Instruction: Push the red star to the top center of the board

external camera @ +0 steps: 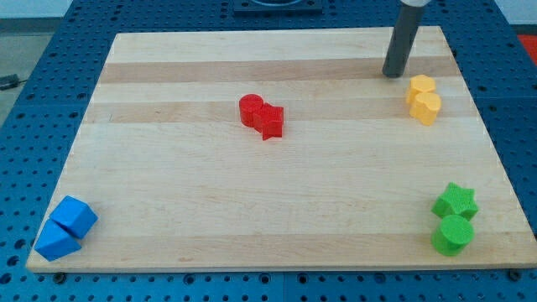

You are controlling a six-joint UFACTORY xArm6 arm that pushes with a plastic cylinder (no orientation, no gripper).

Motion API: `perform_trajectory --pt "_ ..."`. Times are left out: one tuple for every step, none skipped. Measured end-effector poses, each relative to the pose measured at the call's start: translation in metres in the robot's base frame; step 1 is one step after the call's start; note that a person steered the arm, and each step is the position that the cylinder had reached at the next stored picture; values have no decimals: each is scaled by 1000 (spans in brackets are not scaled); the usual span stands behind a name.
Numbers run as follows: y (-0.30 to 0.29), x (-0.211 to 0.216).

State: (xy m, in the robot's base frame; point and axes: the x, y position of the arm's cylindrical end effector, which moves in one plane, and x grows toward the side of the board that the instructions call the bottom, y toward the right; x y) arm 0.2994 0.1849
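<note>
The red star (271, 121) lies a little above the board's middle, touching a red round block (251, 110) on its upper left. My tip (393, 75) rests on the wooden board (252, 201) near the top right, far to the right of the red star and just up-left of the yellow blocks.
Two yellow blocks (424, 98) sit together at the right, near the top. A green star (456, 201) and a green round block (452, 235) sit at the bottom right. Two blue blocks (66, 226) sit at the bottom left corner.
</note>
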Motion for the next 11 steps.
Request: perform_trajectory --pt "2 -22" --pt "24 -40" --pt "26 -41" --pt "10 -11" --pt "-69 44" --pt "-122 114" --pt "-151 148" --pt "-227 159" --pt "-212 124" --pt "-191 104" --pt "-171 84"
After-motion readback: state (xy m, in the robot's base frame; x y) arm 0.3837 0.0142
